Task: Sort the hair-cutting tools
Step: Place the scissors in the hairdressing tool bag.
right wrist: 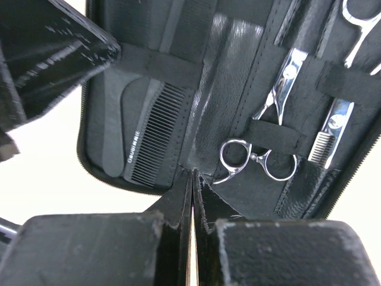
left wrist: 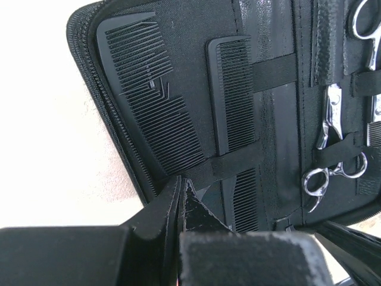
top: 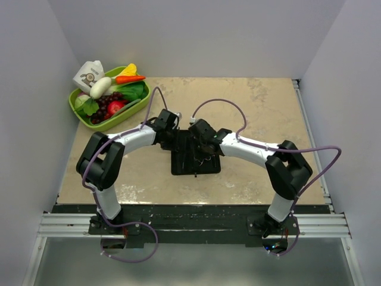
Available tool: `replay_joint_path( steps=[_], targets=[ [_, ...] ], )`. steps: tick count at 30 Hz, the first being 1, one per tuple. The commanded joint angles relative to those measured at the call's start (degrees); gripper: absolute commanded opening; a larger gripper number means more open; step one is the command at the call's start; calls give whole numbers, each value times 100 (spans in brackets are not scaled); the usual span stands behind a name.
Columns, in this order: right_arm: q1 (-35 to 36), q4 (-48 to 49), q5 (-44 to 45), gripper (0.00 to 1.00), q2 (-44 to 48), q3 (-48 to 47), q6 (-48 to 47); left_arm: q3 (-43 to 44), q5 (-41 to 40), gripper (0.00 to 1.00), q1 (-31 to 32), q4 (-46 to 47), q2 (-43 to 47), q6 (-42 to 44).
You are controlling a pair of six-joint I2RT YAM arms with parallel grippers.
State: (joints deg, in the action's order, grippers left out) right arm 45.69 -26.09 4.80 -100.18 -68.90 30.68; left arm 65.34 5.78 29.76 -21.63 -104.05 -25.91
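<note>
Right wrist view puts the nearer scissors (right wrist: 280,89) just ahead and to the right of your right jaws, ring handles toward the tips and blades running away under an elastic strap (right wrist: 271,136) in the open case (right wrist: 229,89). The second scissors (right wrist: 333,122) sit further right. The slim comb (left wrist: 232,95) lies ahead of your left jaws, lengthwise away. Both sets are pressed together, pinching nothing. By my judgement the right arm is nearer the scissors and the left nearer the comb.

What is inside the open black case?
A wide comb, a narrow comb, plain scissors and toothed scissors. Elastic straps cross them and hide parts of each; anything tucked beneath is not visible.
</note>
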Motion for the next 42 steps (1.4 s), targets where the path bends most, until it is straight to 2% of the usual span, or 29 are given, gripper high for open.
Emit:
replay_joint_path(
  steps=[1, 20, 42],
  targets=[
    [89, 51, -4, 0, -186, 131, 17, -179, -130, 0, -14, 106, -63, 7],
    [203, 121, -198, 0, -546, 105, 0, -382, -121, 0, -5, 194, -168, -89],
    [432, -256, -462, 0, -880, -211, -9, -320, -165, 0, -14, 176, -221, -230]
  ],
)
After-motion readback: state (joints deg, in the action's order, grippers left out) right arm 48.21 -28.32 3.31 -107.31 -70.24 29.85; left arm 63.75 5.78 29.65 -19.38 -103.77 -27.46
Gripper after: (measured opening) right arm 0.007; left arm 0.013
